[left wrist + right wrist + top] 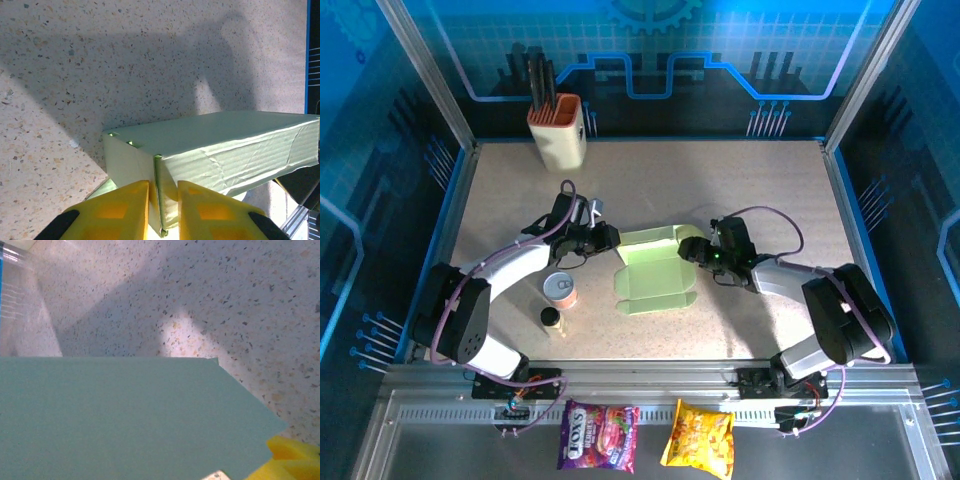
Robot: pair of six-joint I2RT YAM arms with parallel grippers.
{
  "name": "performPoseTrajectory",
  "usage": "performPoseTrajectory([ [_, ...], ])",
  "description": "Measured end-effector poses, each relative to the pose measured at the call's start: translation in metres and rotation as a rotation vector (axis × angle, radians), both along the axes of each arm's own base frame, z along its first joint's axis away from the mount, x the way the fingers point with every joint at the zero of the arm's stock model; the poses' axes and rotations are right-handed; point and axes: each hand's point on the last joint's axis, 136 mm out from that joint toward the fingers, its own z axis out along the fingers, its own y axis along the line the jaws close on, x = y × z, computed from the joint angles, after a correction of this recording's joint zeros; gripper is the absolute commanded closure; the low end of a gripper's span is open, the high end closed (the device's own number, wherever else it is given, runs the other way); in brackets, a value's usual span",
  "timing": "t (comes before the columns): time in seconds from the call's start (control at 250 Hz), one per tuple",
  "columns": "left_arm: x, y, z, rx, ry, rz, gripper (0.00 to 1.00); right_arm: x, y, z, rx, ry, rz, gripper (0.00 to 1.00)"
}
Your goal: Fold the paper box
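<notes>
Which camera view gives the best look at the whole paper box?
The top external view: the whole paper box lies there, half folded, flaps visible. The left wrist view shows one wall pinched by the left end effector. The right wrist view shows one flat green panel.

A big flat side of the paper box [125, 415] fills the lower part of the picture. It is pale green and smooth, with a straight top edge and a slanted right edge. A bit of a yellow finger [295, 460] pokes out past that slanted edge, in the bottom right corner. Behind the box is the speckled bench [240, 285]. A dark shadow lies across it, with one small bright patch [182, 335].
</notes>
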Motion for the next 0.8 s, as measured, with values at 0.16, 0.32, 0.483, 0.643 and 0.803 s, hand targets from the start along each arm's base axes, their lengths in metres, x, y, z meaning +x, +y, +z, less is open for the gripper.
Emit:
performPoseTrajectory([
  [0.16, 0.000, 0.000, 0.000, 0.000, 0.000, 0.000, 0.79, 0.005, 0.002, 0.002, 0.015, -0.018, -0.007, 0.36],
  [0.32, 0.000, 0.000, 0.000, 0.000, 0.001, 0.000, 0.79, 0.006, 0.000, 0.003, 0.009, -0.025, -0.019, 0.35],
  [0.483, 0.000, 0.000, 0.000, 0.000, 0.000, 0.000, 0.79, 0.003, -0.011, 0.006, -0.027, -0.033, -0.059, 0.30],
  [0.643, 0.000, 0.000, 0.000, 0.000, 0.000, 0.000, 0.79, 0.002, -0.012, 0.006, -0.031, -0.034, -0.062, 0.30],
  [0.803, 0.000, 0.000, 0.000, 0.000, 0.001, 0.000, 0.79, 0.002, -0.007, -0.003, -0.017, -0.012, -0.045, 0.31],
])
